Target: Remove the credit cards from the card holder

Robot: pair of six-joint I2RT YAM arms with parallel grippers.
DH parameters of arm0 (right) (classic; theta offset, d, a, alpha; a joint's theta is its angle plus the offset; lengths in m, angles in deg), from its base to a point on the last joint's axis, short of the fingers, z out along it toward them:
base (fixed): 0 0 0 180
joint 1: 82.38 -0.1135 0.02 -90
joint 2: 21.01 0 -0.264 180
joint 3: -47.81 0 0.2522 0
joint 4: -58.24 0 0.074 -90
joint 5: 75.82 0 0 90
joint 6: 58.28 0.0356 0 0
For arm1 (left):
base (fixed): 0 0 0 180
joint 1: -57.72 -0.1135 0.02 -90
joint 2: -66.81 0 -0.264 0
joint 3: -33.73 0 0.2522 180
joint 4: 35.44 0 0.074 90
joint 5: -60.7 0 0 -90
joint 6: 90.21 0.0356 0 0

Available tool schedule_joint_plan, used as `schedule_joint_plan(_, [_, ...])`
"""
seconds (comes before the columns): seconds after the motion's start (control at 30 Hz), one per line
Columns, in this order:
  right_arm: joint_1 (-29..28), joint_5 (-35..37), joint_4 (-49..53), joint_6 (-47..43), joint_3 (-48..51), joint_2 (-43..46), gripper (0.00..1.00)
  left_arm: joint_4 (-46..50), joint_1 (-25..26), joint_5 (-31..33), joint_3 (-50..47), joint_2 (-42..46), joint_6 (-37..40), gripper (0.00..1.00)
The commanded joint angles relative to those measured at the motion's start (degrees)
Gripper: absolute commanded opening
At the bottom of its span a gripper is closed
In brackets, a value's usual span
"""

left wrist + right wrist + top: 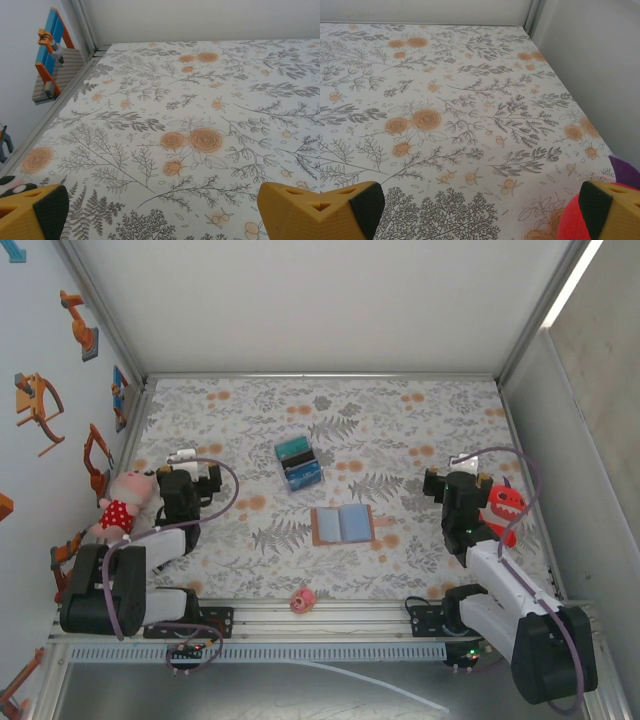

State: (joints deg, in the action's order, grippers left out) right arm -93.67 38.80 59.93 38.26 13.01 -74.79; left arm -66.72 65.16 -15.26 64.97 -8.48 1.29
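Note:
The card holder (342, 524) lies open flat at the table's middle, tan-brown with pale blue-grey pockets facing up. Two credit cards lie on the cloth behind it and to its left, a teal one (293, 449) and a dark blue one (303, 473) side by side. My left gripper (195, 464) stands open at the left, well apart from both. My right gripper (462, 468) stands open at the right, equally apart. In the left wrist view the yellow fingers (35, 215) frame bare cloth, as do those in the right wrist view (350, 212). Nothing sits between either pair.
A small pink toy (302, 600) lies at the near edge. A plush doll in a red dress (122, 502) sits beside the left arm. A red monster toy (503, 505) sits beside the right gripper and shows by its finger (572, 222). Walls enclose the flowered cloth.

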Motion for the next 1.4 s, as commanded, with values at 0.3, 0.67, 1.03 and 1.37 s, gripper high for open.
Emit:
schedule_joint_plan(0.3, [2.3,-1.5,-8.9,-1.3,2.7,-1.2,1.0,-9.4,-2.9,-7.0,3.0,-13.5,-0.6,0.97])
schedule_joint_plan(0.67, [7.2,-7.0,-22.0,-3.4,3.8,-10.2,0.99,-2.6,-6.2,-10.1,6.0,-13.1,-3.7,0.97])
schedule_joint_plan(1.03, [10.7,-13.4,-35.1,-3.3,2.2,-24.6,0.99,-2.2,-6.0,-9.8,6.2,-13.0,-3.7,0.97])
schedule_joint_plan(1.37, [11.9,-14.6,-45.1,-1.8,2.5,-34.9,0.99,-2.1,-5.9,-9.7,6.2,-13.0,-3.6,0.97])
